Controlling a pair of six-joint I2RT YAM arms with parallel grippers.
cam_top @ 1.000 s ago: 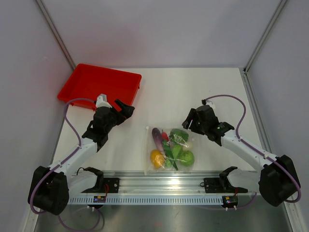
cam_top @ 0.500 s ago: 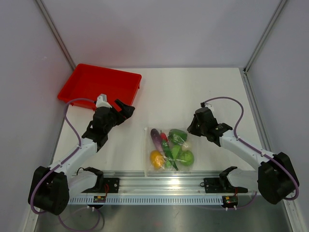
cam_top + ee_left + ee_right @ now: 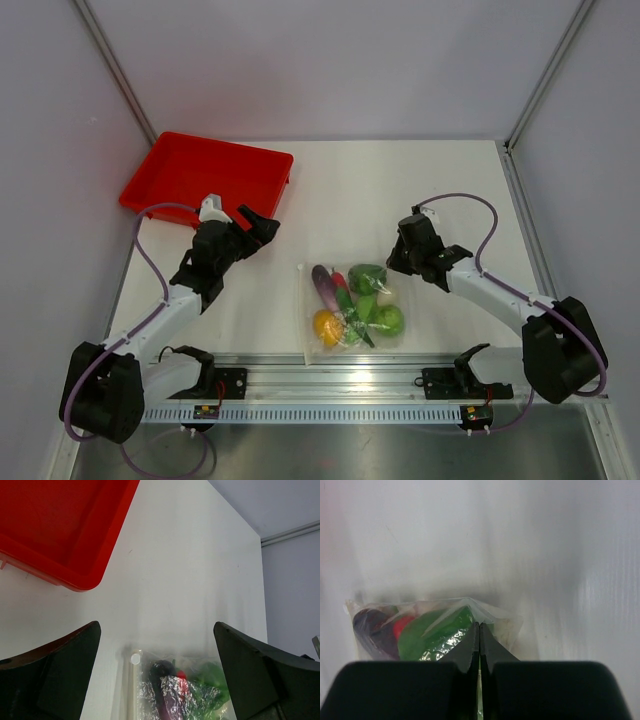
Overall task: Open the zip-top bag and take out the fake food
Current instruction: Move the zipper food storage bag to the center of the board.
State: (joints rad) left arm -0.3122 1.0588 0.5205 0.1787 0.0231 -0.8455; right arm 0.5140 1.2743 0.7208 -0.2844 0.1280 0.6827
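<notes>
Clear zip-top bag point(image 3: 431, 629) in right gripper point(image 3: 479, 630)

Zip-top bag point(image 3: 308, 290): laid on table point(image 3: 400, 190), near centre, just behind rail point(image 3: 340, 380). Fake food point(image 3: 385, 320): contained in bag. Tray point(image 3: 200, 175): set at far left. Left gripper point(image 3: 262, 226): held between tray and bag. Right gripper point(image 3: 479, 630): placed at bag's far right edge.

I'm seeing a white matte tabletop point(image 3: 400, 190), plain pale-grey panel walls point(image 3: 330, 60) boxing it in, silver aluminium corner posts point(image 3: 116, 65), and a slotted silver metal rail point(image 3: 340, 378) running along the near edge.
</notes>
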